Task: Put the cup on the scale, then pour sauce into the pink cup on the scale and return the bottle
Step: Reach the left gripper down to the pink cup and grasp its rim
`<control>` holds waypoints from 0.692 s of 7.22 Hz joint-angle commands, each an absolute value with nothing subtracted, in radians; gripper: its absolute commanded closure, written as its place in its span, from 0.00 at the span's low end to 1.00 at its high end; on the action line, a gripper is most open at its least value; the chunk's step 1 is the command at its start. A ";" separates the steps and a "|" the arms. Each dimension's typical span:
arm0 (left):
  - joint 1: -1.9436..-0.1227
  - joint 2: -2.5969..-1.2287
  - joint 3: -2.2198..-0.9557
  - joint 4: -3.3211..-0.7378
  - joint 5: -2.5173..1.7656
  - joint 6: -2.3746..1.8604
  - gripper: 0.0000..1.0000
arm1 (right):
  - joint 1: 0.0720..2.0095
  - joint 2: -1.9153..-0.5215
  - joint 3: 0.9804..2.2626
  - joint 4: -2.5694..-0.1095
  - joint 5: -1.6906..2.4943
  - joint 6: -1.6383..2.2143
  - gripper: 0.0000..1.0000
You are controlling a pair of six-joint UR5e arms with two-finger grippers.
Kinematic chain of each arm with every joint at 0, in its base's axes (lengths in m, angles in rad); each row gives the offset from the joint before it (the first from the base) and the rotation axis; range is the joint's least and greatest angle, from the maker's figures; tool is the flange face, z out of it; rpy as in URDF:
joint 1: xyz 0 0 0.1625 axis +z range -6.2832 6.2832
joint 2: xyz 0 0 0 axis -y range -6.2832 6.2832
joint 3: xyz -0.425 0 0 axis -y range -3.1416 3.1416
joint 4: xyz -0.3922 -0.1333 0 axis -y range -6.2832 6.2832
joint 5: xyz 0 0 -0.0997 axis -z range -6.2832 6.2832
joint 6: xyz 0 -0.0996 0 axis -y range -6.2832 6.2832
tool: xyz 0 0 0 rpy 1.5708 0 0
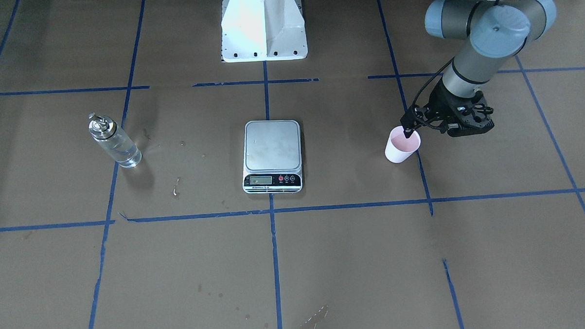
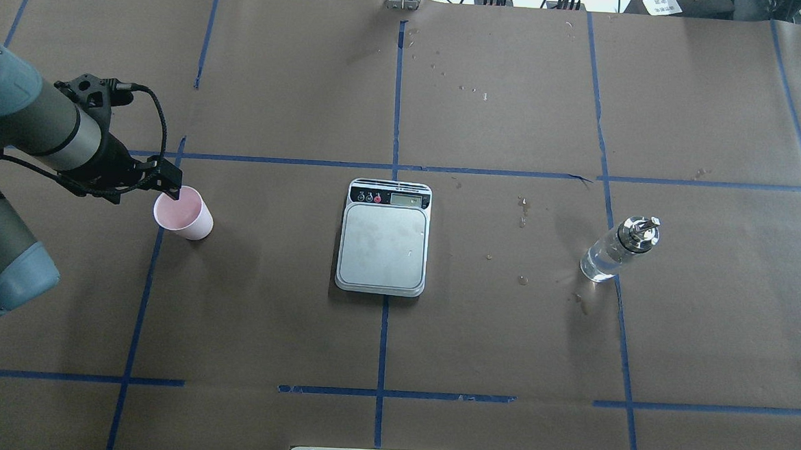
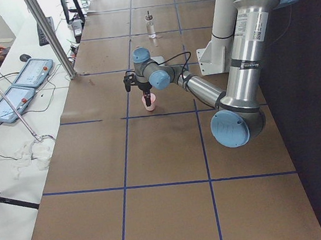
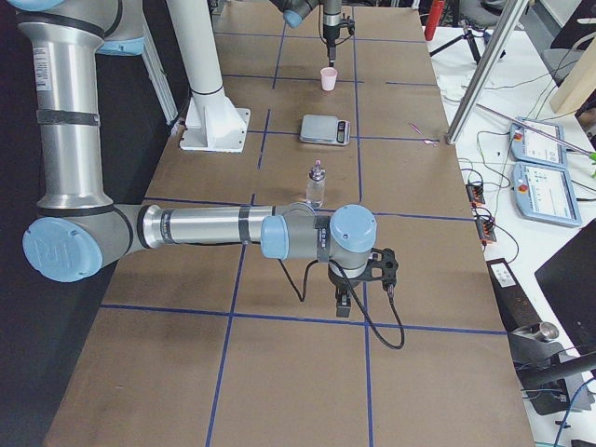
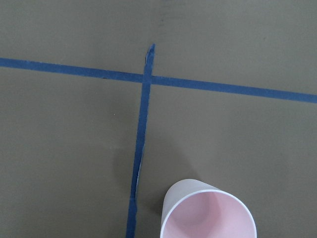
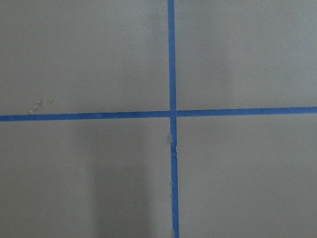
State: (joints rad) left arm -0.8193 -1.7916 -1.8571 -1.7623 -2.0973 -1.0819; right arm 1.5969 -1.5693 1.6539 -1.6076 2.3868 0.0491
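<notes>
Cup (image 1: pixel 402 146) stands upright on the brown paper (image 1: pixel 189 265), toward the table's left end, about midway between the robot-side edge and the operators' edge. It is just beside a blue tape line (image 1: pixel 422 174), open mouth up, pink inside showing, nothing visible in it. It is not on the scale.

Left gripper (image 1: pixel 408 131) is right above the cup's rim on the left-end side, with one black fingertip still above the lip. I cannot tell whether the second finger is outside the wall, so the grip on the rim is unclear, and so is whether the fingers are wide or narrow. The left wrist view shows only the cup mouth at the bottom edge and a tape crossing, no fingers.

Scale (image 1: pixel 272 145) lies flat at the table's centre, on the middle tape line, with its steel platform bare. Its display strip faces the operators' edge. It is well apart from the cup.

Bottle (image 1: pixel 116 144) stands upright toward the table's right end, about level with the scale and well apart from it, metal spout on top. Sauce (image 1: pixel 126 155) shows as clear liquid in the lower body.

Right gripper (image 4: pixel 343 303) hangs high over the paper near the table's right end, past the bottle, touching nothing. It shows only in the side view, so its opening cannot be told. Its wrist camera sees only a tape crossing.
</notes>
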 commanded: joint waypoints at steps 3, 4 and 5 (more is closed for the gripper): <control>-0.810 -1.804 -1.807 -1.766 -2.080 -1.085 0.00 | 1.597 -1.568 1.658 -1.608 2.391 0.051 0.00; -0.808 -1.805 -1.793 -1.793 -2.080 -1.085 0.00 | 1.597 -1.568 1.660 -1.608 2.395 0.051 0.00; -0.795 -1.807 -1.784 -1.804 -2.080 -1.089 0.00 | 1.597 -1.568 1.666 -1.608 2.396 0.051 0.00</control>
State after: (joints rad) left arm -0.8055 -1.8048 -1.7973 -1.7868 -2.0802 -1.0857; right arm 1.5969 -1.5680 1.6610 -1.6076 2.3939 0.0506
